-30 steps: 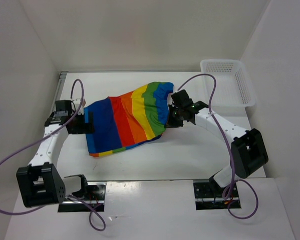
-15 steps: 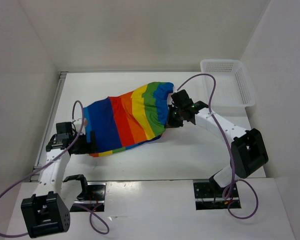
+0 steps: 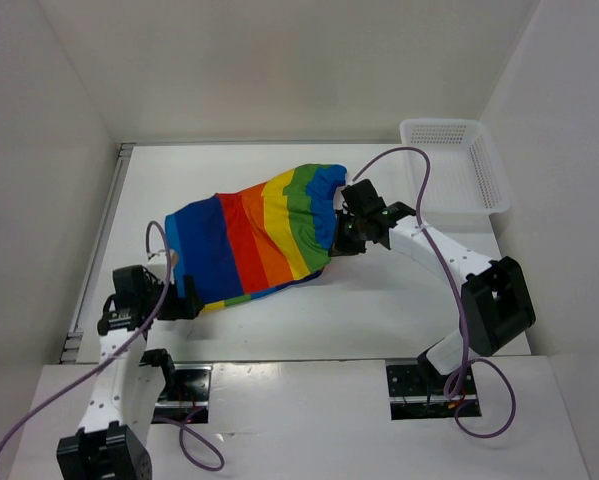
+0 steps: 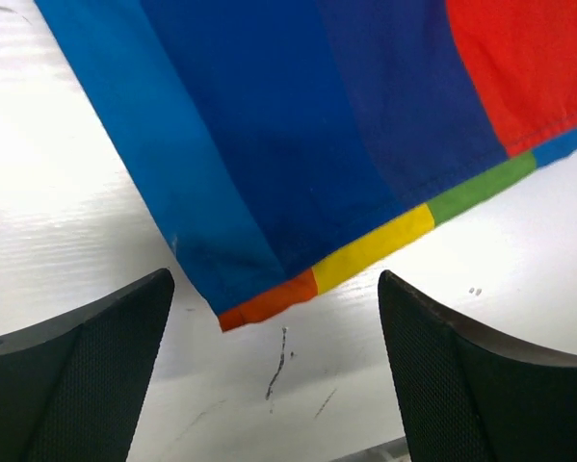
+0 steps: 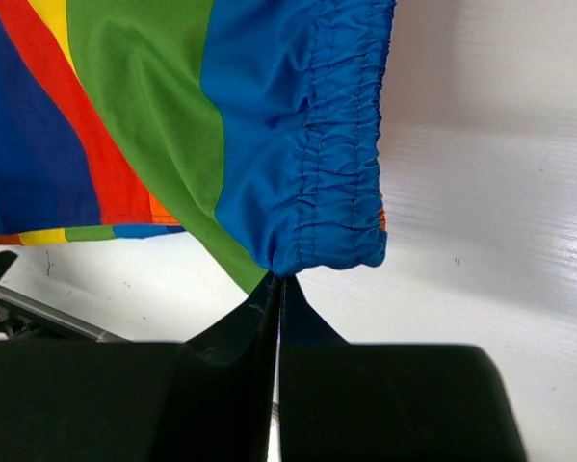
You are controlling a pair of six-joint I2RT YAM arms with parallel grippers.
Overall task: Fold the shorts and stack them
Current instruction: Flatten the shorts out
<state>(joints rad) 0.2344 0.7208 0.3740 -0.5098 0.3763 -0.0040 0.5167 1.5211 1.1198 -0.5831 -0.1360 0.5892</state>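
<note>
One shorts (image 3: 249, 245), long axis left-right | left hand (image 3: 189, 298) released | right hand (image 3: 337, 242) grasping waistband (image 5: 341, 144)

walls (image 3: 279, 60): plain white | table (image 3: 379, 305): white (faintly scuffed) | light: even, bright

We can read no text, label, brand, number or sign anywhere in these views.

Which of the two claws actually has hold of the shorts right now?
The right claw, shut on the blue elastic waistband of the shorts. The left claw stands wide open near the hem corner, gripping nothing.
</note>
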